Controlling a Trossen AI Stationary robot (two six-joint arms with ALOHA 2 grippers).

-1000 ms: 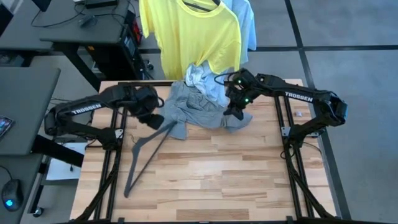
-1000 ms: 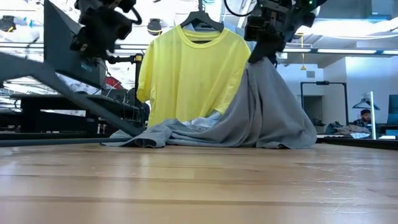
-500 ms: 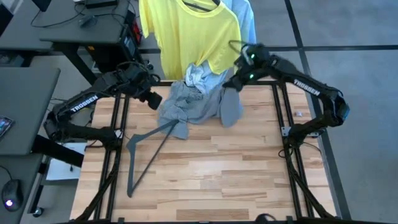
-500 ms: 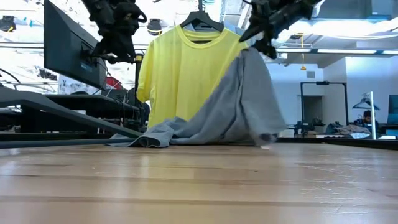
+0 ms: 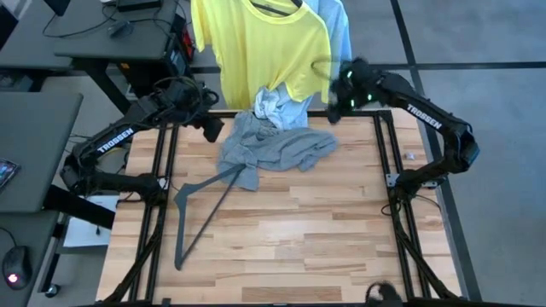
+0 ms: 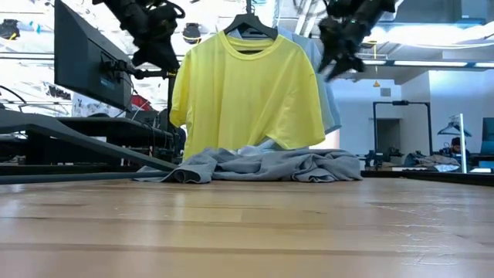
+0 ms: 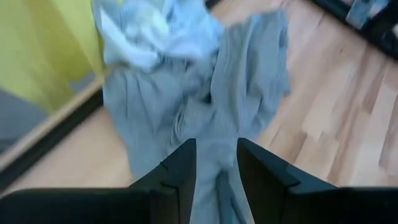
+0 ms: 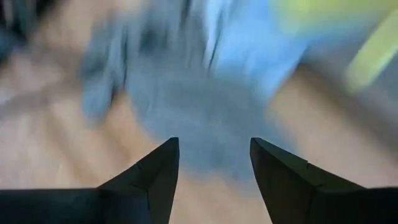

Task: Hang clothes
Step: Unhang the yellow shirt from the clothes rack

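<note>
The grey T-shirt point(image 5: 275, 150) lies crumpled on the table near its far edge and also shows in the low view point(image 6: 262, 164). The yellow T-shirt point(image 5: 256, 43) hangs on a hanger beyond that edge. The light-blue shirt point(image 5: 277, 104) is behind the yellow one, and its lower end is bunched beside the grey heap. My left gripper point(image 5: 213, 130) hovers open above the heap's left side, with the grey cloth showing beyond its fingers point(image 7: 216, 165). My right gripper point(image 5: 334, 107) is raised over the far right of the heap. It is open point(image 8: 214, 168) with nothing between the fingers.
A black hanger point(image 5: 200, 213) lies flat on the table's left half, one shoulder end by the grey heap. Bare wood point(image 5: 324, 230) fills the near half. Dark frame rails run along both sides. A desk point(image 5: 111, 38) stands beyond the far left corner.
My right gripper carried a part of the grey T-shirt up and toward the far edge, then opened and let go. That part fell, and the shirt lies flat in a heap again. My left gripper rose and moved toward the far edge, away from the hanger.
</note>
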